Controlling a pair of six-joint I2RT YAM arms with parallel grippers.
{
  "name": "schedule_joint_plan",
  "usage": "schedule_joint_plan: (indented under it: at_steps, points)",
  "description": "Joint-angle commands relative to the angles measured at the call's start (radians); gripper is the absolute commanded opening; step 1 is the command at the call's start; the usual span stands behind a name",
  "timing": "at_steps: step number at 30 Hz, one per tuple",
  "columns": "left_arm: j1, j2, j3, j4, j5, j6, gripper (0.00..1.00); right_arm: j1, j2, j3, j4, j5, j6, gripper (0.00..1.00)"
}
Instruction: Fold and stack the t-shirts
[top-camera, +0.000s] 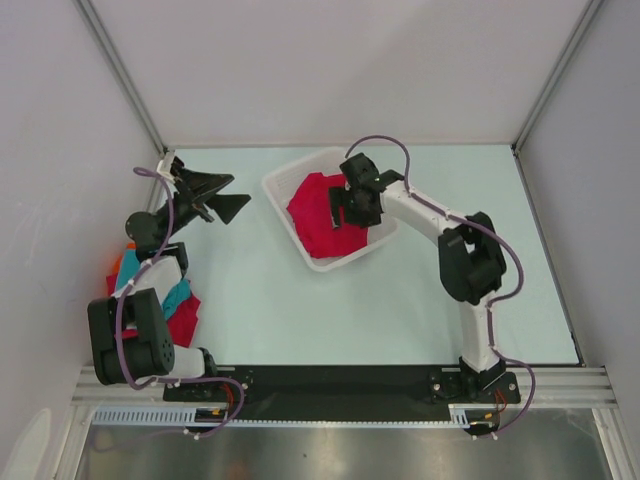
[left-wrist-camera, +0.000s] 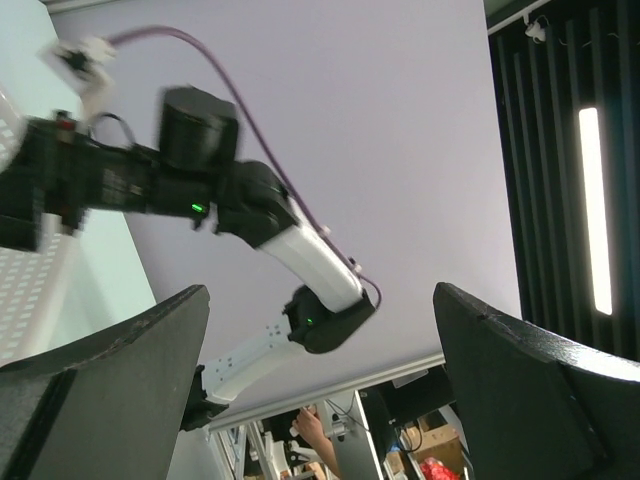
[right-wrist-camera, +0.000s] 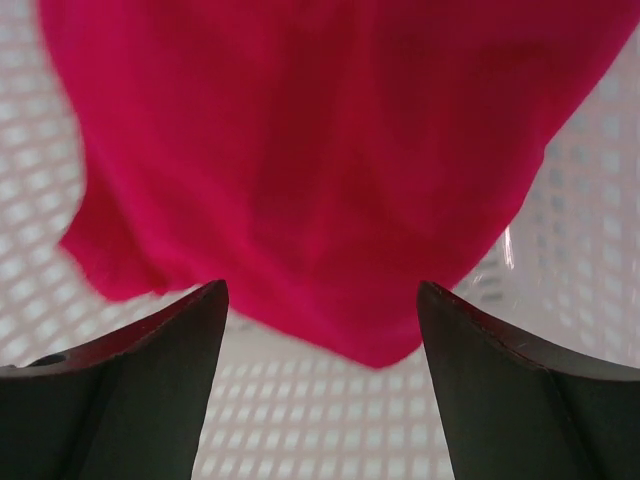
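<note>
My right gripper (right-wrist-camera: 320, 290) gapes wide over the crimson shirt (right-wrist-camera: 320, 150), heaped in the basket (top-camera: 283, 183) at twelve o'clock. I'd drop straight and pinch a top fold, clear of the mesh. My left gripper (top-camera: 230, 193) hovers open, ten o'clock.

I count four shirts (crimson shirt (top-camera: 318, 215), teal shirt (top-camera: 178, 296), red shirt (top-camera: 186, 322), orange shirt (top-camera: 117, 264)), one basket (top-camera: 326, 264) and two arms (top-camera: 130, 340) (top-camera: 470, 262).

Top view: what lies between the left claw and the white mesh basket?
Nothing: only bare table lies between the left claw and the white mesh basket, as the top external view shows.
</note>
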Motion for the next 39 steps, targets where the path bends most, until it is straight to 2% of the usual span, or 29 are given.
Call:
schedule_joint_plan:
  at_steps: [1,8,10,11,12,13,14,17,22,25,30,32,36,39]
  points:
    - [-0.006,-0.056,0.010,0.429,-0.004,-0.001,1.00,-0.045,0.156,0.118,0.006,-0.046,-0.049,0.82]
    - [-0.006,-0.053,0.027,0.429,-0.004,-0.005,1.00,-0.072,0.324,0.252,-0.021,-0.050,-0.079,0.82]
    - [-0.006,-0.050,0.031,0.429,-0.001,-0.005,1.00,-0.080,0.350,0.264,-0.021,-0.073,-0.082,0.77]
    - [-0.006,-0.047,0.031,0.429,0.000,-0.004,1.00,-0.081,0.351,0.261,-0.020,-0.086,-0.084,0.70]
    - [-0.005,-0.042,0.033,0.429,-0.001,-0.004,1.00,-0.081,0.350,0.255,-0.014,-0.107,-0.084,0.34]
    - [-0.006,-0.039,0.033,0.429,0.000,-0.004,1.00,-0.080,0.341,0.235,0.006,-0.113,-0.081,0.10]
    - [-0.006,-0.036,0.034,0.429,0.000,-0.002,1.00,-0.078,0.334,0.229,0.009,-0.113,-0.076,0.00]
    - [-0.006,-0.022,0.036,0.429,-0.003,0.002,1.00,-0.075,0.290,0.206,0.026,-0.132,-0.075,0.00]
    - [-0.006,-0.007,0.036,0.429,0.000,0.010,1.00,-0.065,0.161,0.247,-0.008,-0.046,-0.098,0.00]
    - [-0.005,0.004,0.034,0.429,0.002,0.015,1.00,-0.063,0.060,0.377,-0.076,0.012,-0.115,0.00]
    - [-0.009,0.032,0.025,0.429,0.005,0.027,1.00,-0.061,-0.079,0.739,-0.228,0.164,-0.141,0.00]
    - [-0.011,0.038,0.024,0.429,0.005,0.033,1.00,-0.061,-0.129,0.799,-0.245,0.215,-0.145,0.00]
    - [-0.017,0.052,0.022,0.429,0.008,0.044,1.00,-0.063,-0.314,0.738,-0.201,0.408,-0.156,0.00]
    - [-0.023,0.064,0.019,0.429,0.003,0.050,1.00,-0.086,-0.449,0.590,-0.166,0.563,-0.159,0.00]
